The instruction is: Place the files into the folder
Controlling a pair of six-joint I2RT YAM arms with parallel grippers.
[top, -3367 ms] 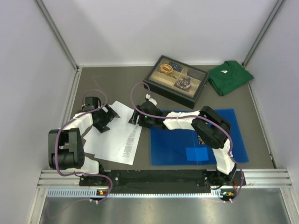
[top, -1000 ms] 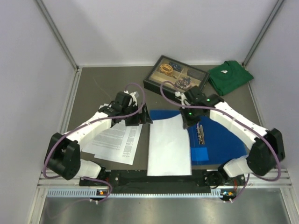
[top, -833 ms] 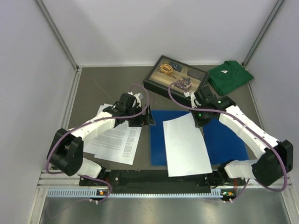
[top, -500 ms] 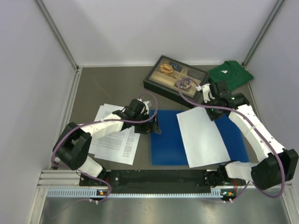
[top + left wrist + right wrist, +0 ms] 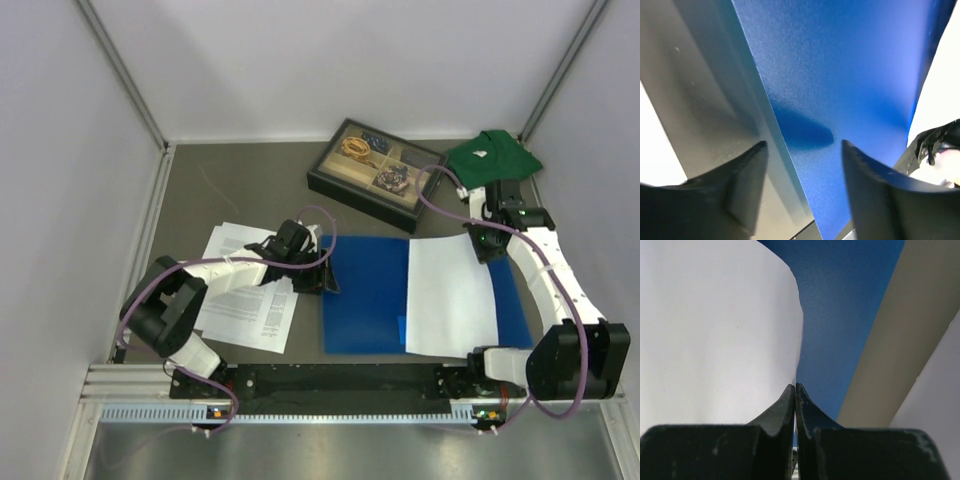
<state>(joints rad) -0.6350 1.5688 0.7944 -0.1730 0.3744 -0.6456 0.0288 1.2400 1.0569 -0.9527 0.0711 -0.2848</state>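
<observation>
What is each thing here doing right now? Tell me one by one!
Folder: lying flat, partly covered.
White sheet: lying over the folder's right half, far edge lifted.
Right gripper: shut on the white sheet's far edge.
Left gripper: open above the folder's left edge.
Other files: loose pile left of the folder.
Tray: small things in its compartments.
Shirt: folded.

Plain white walls close in on three sides: back wall [image 5: 330, 60], left wall [image 5: 60, 200], right wall [image 5: 610, 180]. Aluminium posts [image 5: 120, 75] run up the two back corners. The counter [image 5: 250, 180] is matte grey-brown, evenly lit. Along the bottom of the frame, a ribbed aluminium rail [image 5: 130, 380], then a shiny steel sheet [image 5: 330, 450].
</observation>
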